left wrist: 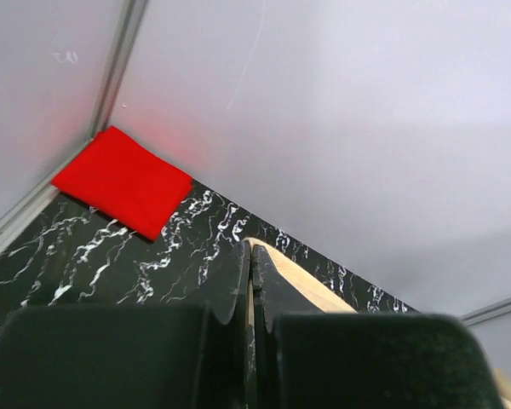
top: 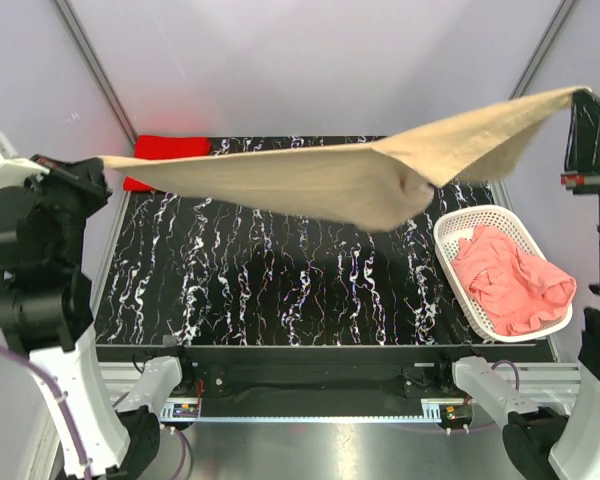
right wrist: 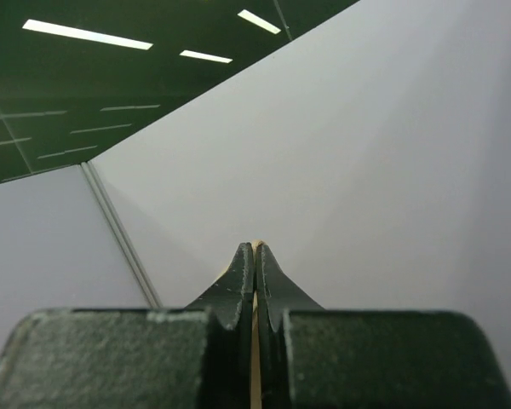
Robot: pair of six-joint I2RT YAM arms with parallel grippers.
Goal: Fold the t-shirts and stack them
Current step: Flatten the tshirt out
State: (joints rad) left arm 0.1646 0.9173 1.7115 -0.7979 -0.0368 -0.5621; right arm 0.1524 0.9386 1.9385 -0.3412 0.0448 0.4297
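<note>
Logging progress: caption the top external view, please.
The left tool and right tool hold the tan t-shirt stretched above the table; folded red t-shirt far left, pink t-shirt in the basket.

Black counter with white marble-like veining [top: 280, 290], white plastic lattice basket [top: 458, 228] standing on its right side close to the edge, pale lilac walls [top: 310, 60] behind and at both sides, thin grey corner post [top: 97, 70], ceiling strip lights [right wrist: 87, 35] overhead
</note>
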